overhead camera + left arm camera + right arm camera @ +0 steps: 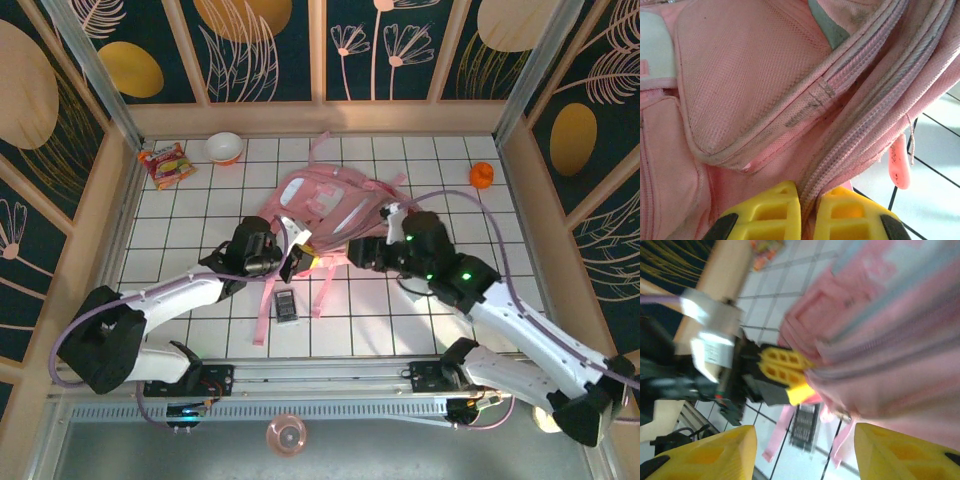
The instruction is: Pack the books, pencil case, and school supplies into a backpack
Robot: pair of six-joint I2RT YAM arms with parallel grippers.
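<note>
Left claw (808,216) clamped tight on pink backpack (330,200) zip seam — mid-tabletop (170,235) | right claw (805,450) parted, holding nothing, just beside it | calculator (287,306) lying by the straps

My left arm (180,296) and right arm (535,335) wear white shells between black joints. A lilac cable (58,350) loops off each one, out at nine o'clock on the left and up at one o'clock on the right. Small green lights (464,274) glow on my right wrist. My left pincer (807,212) and right pincer (805,450) have yellow fingers (767,212) with moulded hollows and black trim.
</note>
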